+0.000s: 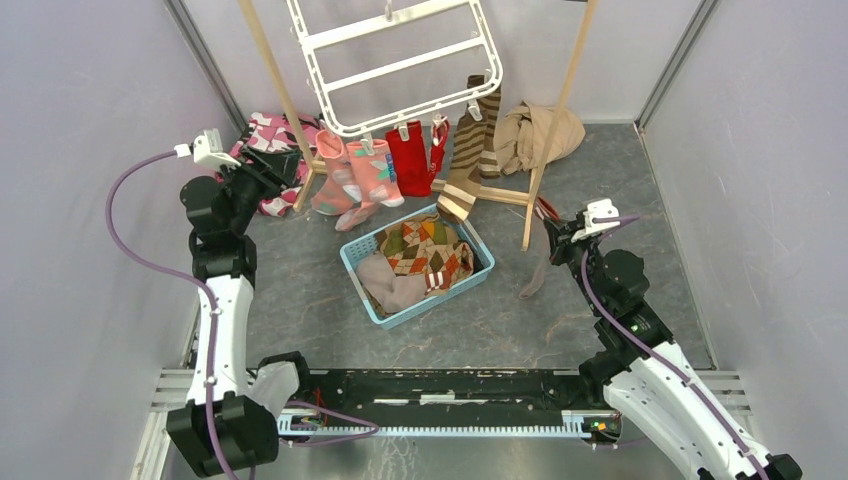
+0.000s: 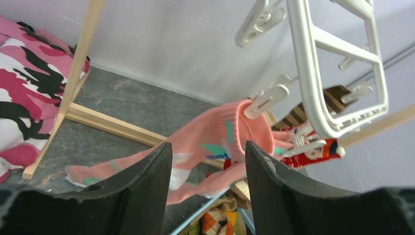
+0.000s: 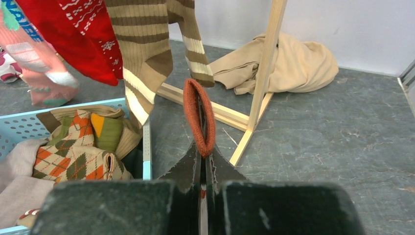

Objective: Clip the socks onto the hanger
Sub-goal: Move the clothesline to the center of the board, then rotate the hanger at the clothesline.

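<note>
1. Pinched flat between the pressed-together fingers of the right gripper (image 3: pixel 201 159) is the rust-orange cuff of a sock (image 3: pixel 199 115). Seen from above, the rest of it dangles over the tabletop's right side, just beside the wooden rack's (image 1: pixel 552 120) right leg.
2. Left gripper (image 2: pixel 208 147) hovers spread and empty toward the far-left corner, facing the clipped pink socks (image 2: pixel 215 142).
3. Over the far edge hangs the hanger (image 2: pixel 307 73), which also carries a red sock (image 1: pixel 410 155) and brown-striped socks (image 1: pixel 475 140).
4. The step in hand looks like raising the held sock to a free clip (image 2: pixel 259 18). To do it well, keep the cuff's edge standing proud of the fingertips so the clip can bite fabric. Steer clear of the rack leg, and let the left gripper squeeze the clip open.
5. Mid-table, the pale blue basket (image 1: pixel 352 262) holds argyle socks (image 1: pixel 432 250), a taupe sock (image 1: pixel 388 285) and an olive-green one (image 3: pixel 107 129), none yet hung.
</note>
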